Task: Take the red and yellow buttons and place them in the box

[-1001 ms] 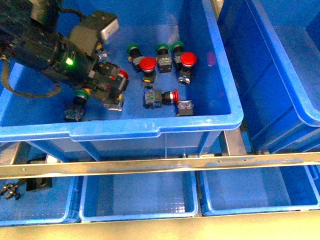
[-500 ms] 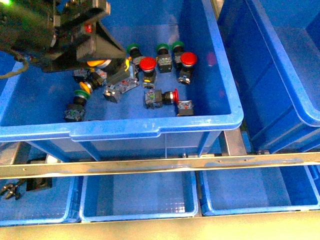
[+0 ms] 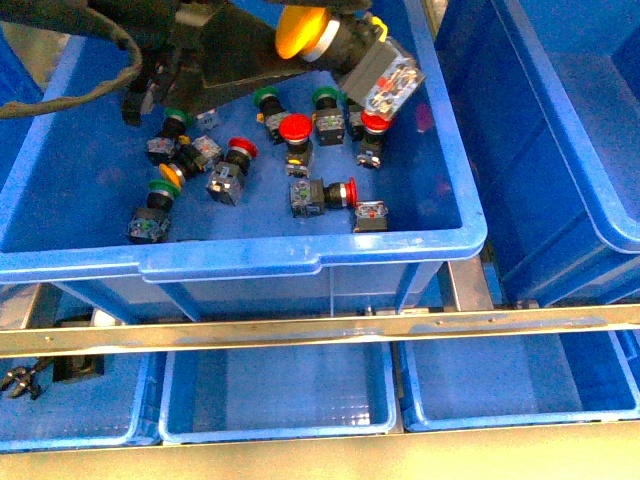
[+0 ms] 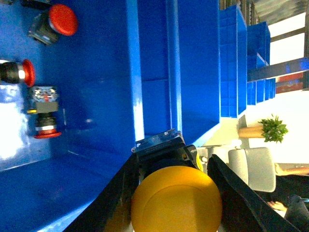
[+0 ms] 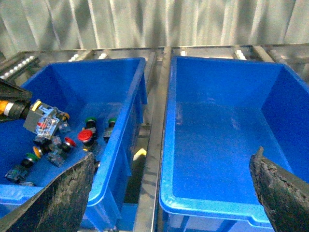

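Note:
My left gripper [image 3: 325,40] is shut on a yellow button [image 3: 300,30], held high over the far side of the source bin [image 3: 300,255] with its grey body [image 3: 385,80] pointing right. In the left wrist view the yellow button's cap [image 4: 176,200] fills the space between the black fingers [image 4: 118,193]. Red buttons [image 3: 295,128] [image 3: 376,120] [image 3: 345,192] and another yellow button [image 3: 170,177] lie on the bin floor. The box [image 3: 520,200] stands right of the bin and looks bare inside [image 5: 227,135]. My right gripper [image 5: 166,193] is open and held back in front of the bin and box.
Green-capped switches [image 3: 265,97] [image 3: 325,97] [image 3: 160,188] lie among the red ones. A metal rail [image 3: 320,330] crosses in front of the bin. Small shallow blue trays [image 3: 280,390] sit below it. A metal frame strip [image 5: 154,145] separates bin and box.
My left gripper has lifted off the bin floor with the yellow button and swung up and to the right. A red-capped switch it covered now shows at the bin's left.

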You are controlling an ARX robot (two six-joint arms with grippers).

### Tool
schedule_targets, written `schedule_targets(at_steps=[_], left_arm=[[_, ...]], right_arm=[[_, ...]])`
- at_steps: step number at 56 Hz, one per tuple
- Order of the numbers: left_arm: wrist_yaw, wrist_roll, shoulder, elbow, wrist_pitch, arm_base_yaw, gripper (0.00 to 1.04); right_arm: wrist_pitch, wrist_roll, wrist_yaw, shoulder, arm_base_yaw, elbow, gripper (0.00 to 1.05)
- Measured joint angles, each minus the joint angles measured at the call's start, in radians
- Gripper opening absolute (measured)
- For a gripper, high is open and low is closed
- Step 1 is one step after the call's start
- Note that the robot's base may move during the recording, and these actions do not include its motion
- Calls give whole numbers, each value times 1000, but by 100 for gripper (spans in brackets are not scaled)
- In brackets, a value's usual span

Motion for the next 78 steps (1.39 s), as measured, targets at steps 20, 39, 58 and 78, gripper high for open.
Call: schedule_targets(at_steps=[20,39,58,78], left_arm=[[-69,-99,0,6,23,-135,34],[-87,-99,-18,11,16,-158,34],[-98,-101,-23,14,15,-163,34],[-116,-108,-23,14,15,-190,34]], right_arm=[[0,0,0,0,0,0,98],[-96,50,142,50,43,32,98],[84,185,333,597,129,130,98],[566,-21,271,1053,179,167,98]])
